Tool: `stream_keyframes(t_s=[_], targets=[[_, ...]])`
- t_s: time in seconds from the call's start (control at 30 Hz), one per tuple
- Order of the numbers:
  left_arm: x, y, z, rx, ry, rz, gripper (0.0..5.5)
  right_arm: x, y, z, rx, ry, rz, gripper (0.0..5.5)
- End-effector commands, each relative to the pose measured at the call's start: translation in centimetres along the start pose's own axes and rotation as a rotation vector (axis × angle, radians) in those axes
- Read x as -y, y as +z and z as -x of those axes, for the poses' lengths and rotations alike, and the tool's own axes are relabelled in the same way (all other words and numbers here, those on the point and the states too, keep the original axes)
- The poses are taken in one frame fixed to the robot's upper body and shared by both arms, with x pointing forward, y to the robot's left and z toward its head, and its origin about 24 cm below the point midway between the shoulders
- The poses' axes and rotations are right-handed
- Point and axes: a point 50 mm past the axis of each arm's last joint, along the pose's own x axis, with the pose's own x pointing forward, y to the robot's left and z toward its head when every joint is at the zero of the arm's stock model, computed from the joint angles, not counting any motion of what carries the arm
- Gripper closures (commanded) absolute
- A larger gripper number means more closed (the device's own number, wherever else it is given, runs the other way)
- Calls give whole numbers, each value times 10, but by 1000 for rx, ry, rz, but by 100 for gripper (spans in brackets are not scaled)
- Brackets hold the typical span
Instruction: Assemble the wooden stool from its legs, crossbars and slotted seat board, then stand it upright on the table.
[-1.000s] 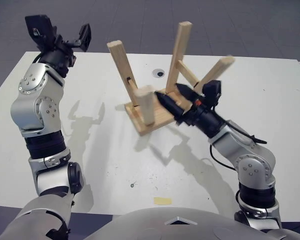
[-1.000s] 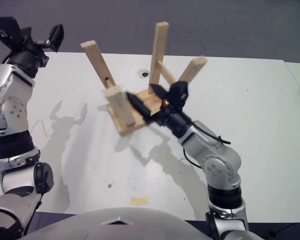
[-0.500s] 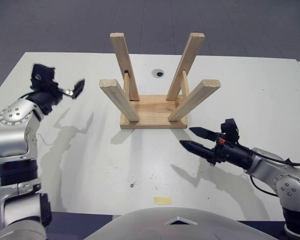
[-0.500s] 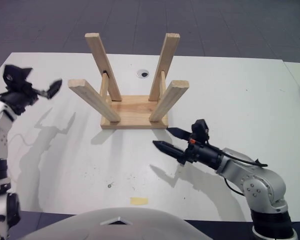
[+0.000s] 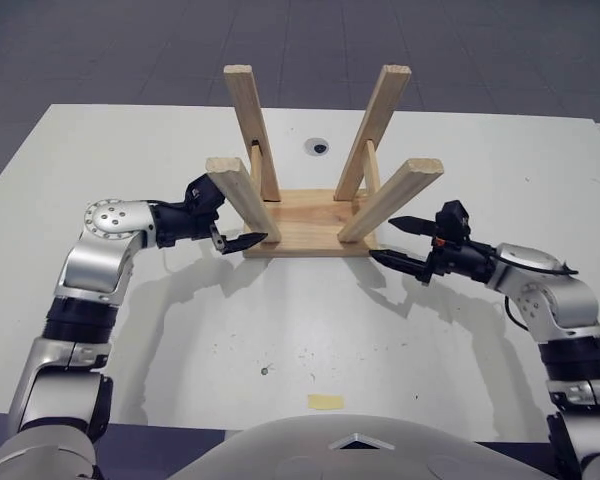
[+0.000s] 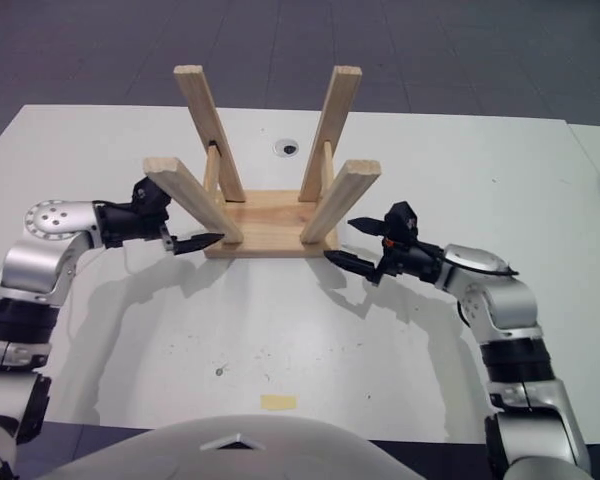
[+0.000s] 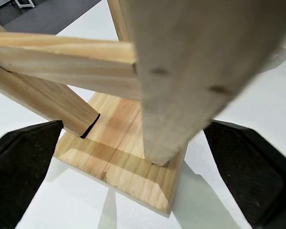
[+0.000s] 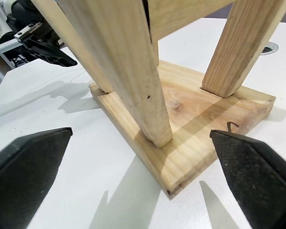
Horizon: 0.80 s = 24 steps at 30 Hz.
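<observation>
Four legs [image 5: 376,130] pointed up from the wooden stool [image 5: 305,205], which lay upside down with its seat board [image 5: 300,238] flat on the white table [image 5: 280,330]. The left gripper [image 5: 238,228], fingers spread, straddled the near left leg [image 5: 232,195]. The right gripper [image 5: 385,240], also spread, was just beside the board's near right corner.

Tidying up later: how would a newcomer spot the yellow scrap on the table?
Find the white table with the upturned stool at its middle. Near the table's edge closest to the robot lies the scrap, small, flat, pale yellow, apart from all wood.
</observation>
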Motion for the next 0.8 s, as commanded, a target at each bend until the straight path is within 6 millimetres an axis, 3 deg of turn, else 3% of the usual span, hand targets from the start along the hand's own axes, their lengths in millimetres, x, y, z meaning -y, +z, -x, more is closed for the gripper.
stream_keyframes(t_s=[0.03,0.17,0.5,0.67,0.8], targets=[[-8,-16,1,-47,-8,44,41,8,-1,-17,-8,34,16,58],[-6,-21,-2,-23,-59,129,109,10,-9,-25,-12,44,-13,123],[8,-9,-5,125,-159,373,272,0,-25,-18,-40,106,-151,279],[24,-21,18,35,-232,394,357,-17,-18,-6,7,198,-286,363],[34,-26,32,0,-263,415,376,-31,-13,7,66,225,-366,434]])
